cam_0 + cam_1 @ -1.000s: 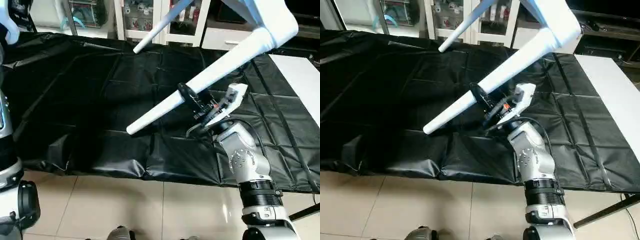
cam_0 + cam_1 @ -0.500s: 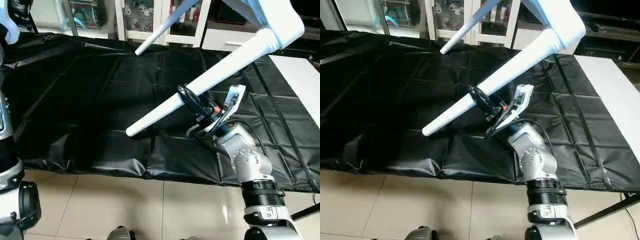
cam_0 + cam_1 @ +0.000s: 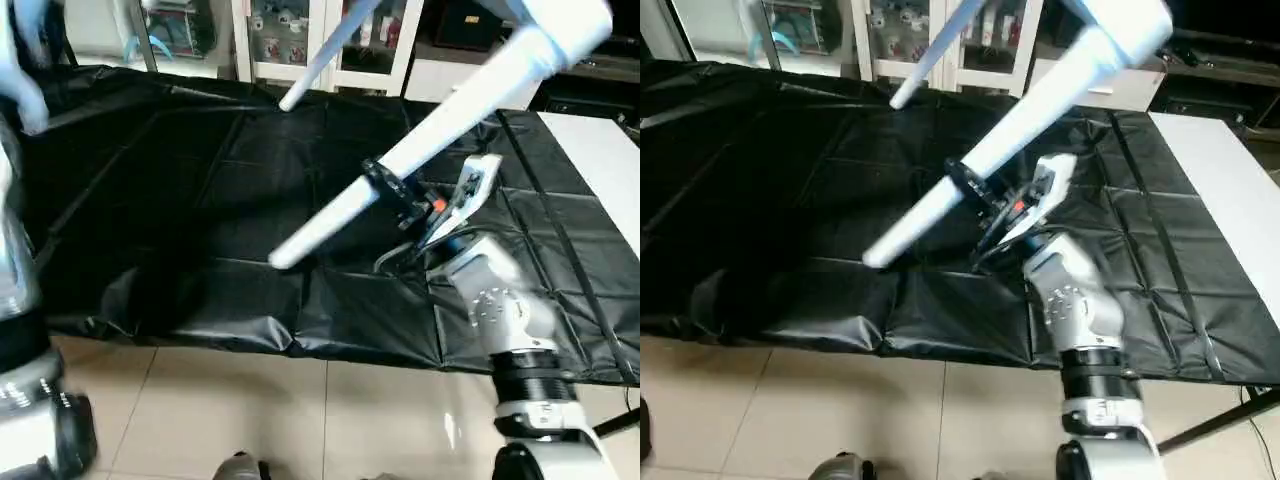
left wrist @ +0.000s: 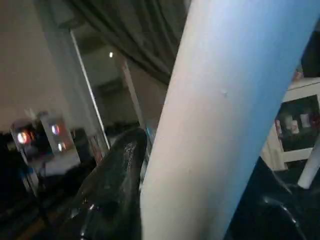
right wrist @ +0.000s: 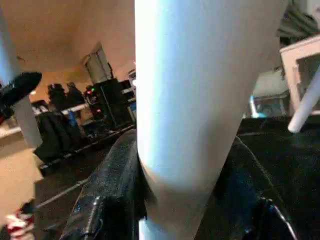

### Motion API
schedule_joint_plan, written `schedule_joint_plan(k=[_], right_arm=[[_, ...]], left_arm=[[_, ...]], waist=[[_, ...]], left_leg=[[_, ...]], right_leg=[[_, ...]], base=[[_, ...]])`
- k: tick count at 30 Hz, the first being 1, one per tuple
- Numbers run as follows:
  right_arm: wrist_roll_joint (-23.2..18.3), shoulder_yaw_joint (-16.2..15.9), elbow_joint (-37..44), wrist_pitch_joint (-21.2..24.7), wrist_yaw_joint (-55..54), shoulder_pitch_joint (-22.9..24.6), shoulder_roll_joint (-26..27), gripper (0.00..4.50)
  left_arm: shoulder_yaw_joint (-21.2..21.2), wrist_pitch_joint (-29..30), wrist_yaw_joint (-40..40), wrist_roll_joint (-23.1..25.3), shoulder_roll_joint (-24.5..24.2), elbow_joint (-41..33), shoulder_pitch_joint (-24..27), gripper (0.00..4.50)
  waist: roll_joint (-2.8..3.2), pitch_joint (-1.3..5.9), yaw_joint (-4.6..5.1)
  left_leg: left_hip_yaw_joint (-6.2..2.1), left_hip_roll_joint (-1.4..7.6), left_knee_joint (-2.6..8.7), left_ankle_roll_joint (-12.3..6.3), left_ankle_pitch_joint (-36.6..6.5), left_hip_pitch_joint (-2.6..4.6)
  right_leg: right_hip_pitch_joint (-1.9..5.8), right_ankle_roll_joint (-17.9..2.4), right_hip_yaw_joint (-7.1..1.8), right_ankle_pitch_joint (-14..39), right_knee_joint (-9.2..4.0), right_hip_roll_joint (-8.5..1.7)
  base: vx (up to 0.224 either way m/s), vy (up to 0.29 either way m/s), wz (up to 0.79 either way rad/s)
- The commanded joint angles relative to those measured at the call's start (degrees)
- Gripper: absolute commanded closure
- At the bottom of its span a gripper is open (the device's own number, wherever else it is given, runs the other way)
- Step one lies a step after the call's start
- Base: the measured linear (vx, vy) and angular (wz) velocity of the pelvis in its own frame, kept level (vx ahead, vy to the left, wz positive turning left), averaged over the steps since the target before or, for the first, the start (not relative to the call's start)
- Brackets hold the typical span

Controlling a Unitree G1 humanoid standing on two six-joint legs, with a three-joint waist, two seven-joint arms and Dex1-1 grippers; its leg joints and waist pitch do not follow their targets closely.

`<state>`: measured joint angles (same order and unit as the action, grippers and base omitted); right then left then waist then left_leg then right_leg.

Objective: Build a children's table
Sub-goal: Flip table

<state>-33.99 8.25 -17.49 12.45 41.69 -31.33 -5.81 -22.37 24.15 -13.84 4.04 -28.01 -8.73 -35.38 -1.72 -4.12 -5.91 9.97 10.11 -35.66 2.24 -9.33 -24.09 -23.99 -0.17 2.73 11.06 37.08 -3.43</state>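
The children's table hangs tilted in the air above the black-draped work table (image 3: 180, 200). A corner of its white top (image 3: 560, 20) is at the upper right, and two white legs slant down toward me. My right gripper (image 3: 398, 190) is shut around the nearer leg (image 3: 330, 222) about a third of the way up from its free end. In the right wrist view its fingers (image 5: 107, 200) press that leg (image 5: 195, 100) from both sides. In the left wrist view my left gripper (image 4: 195, 210) holds another white leg (image 4: 225, 125), a black finger (image 4: 110, 185) lying against it. The farther leg (image 3: 320, 65) ends over the table's back edge.
A white panel (image 3: 600, 160) lies on the right end of the work table. White glass-door cabinets (image 3: 280, 40) stand behind it. Beige floor tiles (image 3: 250, 410) run along the near edge. My left arm (image 3: 20, 300) rises at the picture's left edge.
The right gripper's fingers have closed in on the near leg. The table and that leg have shifted slightly to the right. My left arm is in motion.
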Motion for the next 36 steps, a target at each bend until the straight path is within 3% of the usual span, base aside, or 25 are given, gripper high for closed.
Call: schedule_joint_plan(k=[1,7,12,13,15,19,22,23,24,28,31,32,36], right_arm=[[1.29,1.15,5.75,-2.66,-0.85,-0.21,-2.18,2.89],[4.85,0.93,12.51,-2.96,-2.01,2.4,-6.63,2.9],[10.9,-1.67,17.88,-4.49,-3.01,6.94,-9.32,2.9],[10.8,-1.63,18.06,-4.47,-3.27,7.71,-9.09,2.91],[10.68,-1.55,18.11,-4.53,-3.72,8.52,-8.94,2.91],[12.04,-2.09,17.81,-5.29,-4.79,9.88,-8.9,2.91],[14.65,-3.52,15.45,-7.32,-5.9,11.37,-8.23,2.91],[15.86,-4.34,13.83,-8.28,-6.25,11.61,-8.07,2.91],[16.57,-4.96,12.79,-8.89,-6.33,11.71,-7.92,2.91],[18.19,-6.65,11.75,-9.49,-6.93,11.87,-7.6,2.91],[19.94,-7.56,11.94,-9.48,-8.79,11.82,-7.47,2.91],[19.98,-7.55,11.71,-9.73,-8.9,11.72,-7.4,2.35],[18.66,-6.58,10.63,-10.34,-9.59,11.05,-7.12,2.03]], left_arm=[[-2.48,-2.4,2.97,-1.42,1.01,0.21,0.48,2.51],[-4.36,-11.96,2.99,-5.26,7.04,6.37,7.39,2.64],[-2.76,-16.94,3.39,-4.63,8.42,12.59,12.28,2.79],[-2.3,-17.64,3.84,-4.0,8.48,13.1,12.95,2.87],[-1.96,-18.82,4.23,-3.66,8.9,13.88,13.59,2.88],[-0.68,-21.91,4.34,-2.94,9.42,16.69,14.37,2.91],[1.4,-24.83,5.02,-2.01,10.0,19.45,15.1,2.91],[1.94,-25.44,5.31,-1.8,10.37,19.87,15.34,2.91],[2.25,-25.77,5.47,-1.71,10.65,20.17,15.51,2.91],[3.23,-26.78,5.62,-1.22,10.7,21.71,15.96,2.91],[3.57,-27.01,6.09,-0.94,10.12,22.42,16.14,2.91],[3.62,-27.1,6.1,-1.3,9.89,22.5,16.21,2.35],[3.57,-27.54,5.77,-2.36,9.26,21.75,16.78,2.15]], waist=[[0.36,5.31,0.15],[0.01,5.26,-0.44],[-0.06,5.03,-0.05],[-0.01,5.01,-0.07],[0.11,4.96,0.01],[-0.19,4.79,0.19],[-0.15,4.7,0.32],[0.18,4.67,0.3],[0.02,4.61,0.43],[-0.3,4.03,0.96],[-0.35,4.07,1.25],[-0.29,4.09,1.36],[-0.42,4.09,1.55]], left_leg=[[-0.72,2.86,3.87,-1.23,-5.35,2.41],[-0.69,2.76,3.87,-1.63,-5.69,2.31],[-1.0,3.09,4.49,0.46,-10.42,2.64],[-0.96,3.18,4.51,0.96,-11.73,2.99],[-1.14,3.32,4.78,1.72,-13.82,3.22],[-1.28,3.37,5.18,2.75,-17.33,3.35],[-1.34,3.34,5.36,3.49,-18.85,3.44],[-1.4,3.34,5.36,3.78,-19.84,3.54],[-1.43,3.35,5.43,3.93,-20.47,3.46],[-1.89,3.25,5.76,5.46,-27.72,4.05],[-2.02,3.25,5.83,5.66,-28.58,4.14],[-2.1,3.28,5.87,5.78,-29.04,4.2],[-2.14,3.25,5.9,5.91,-30.22,4.3]], right_leg=[[2.81,-12.57,-2.24,0.94,-3.4,-4.22],[2.87,-11.19,-2.39,1.29,-3.75,-4.29],[2.51,-9.41,-2.39,5.28,-4.36,-4.09],[2.16,-9.44,-2.44,5.34,-4.42,-4.09],[2.06,-9.64,-2.39,5.02,-4.56,-4.05],[2.15,-9.41,-2.34,7.25,-4.84,-4.17],[2.03,-8.67,-2.42,8.51,-5.17,-4.3],[1.97,-8.68,-2.46,9.15,-5.21,-4.41],[1.98,-8.58,-2.45,9.77,-5.33,-4.44],[1.73,-7.3,-2.54,19.05,-6.28,-4.62],[1.63,-6.84,-2.6,20.06,-6.48,-4.6],[1.56,-6.88,-2.55,20.02,-6.48,-4.54],[1.41,-6.76,-2.52,20.37,-6.53,-4.49]], base=[[0.0,0.0,0.0],[0.0,0.0,0.0],[0.0,0.0,0.0],[0.0,0.0,0.0],[0.0,0.0,0.0],[0.0,0.0,0.0],[0.0,0.0,0.0],[0.0,0.0,0.0],[0.0,0.0,0.0],[0.0,0.0,0.0],[0.0,0.0,0.0],[0.0,0.0,0.0],[0.0,0.0,0.0]])
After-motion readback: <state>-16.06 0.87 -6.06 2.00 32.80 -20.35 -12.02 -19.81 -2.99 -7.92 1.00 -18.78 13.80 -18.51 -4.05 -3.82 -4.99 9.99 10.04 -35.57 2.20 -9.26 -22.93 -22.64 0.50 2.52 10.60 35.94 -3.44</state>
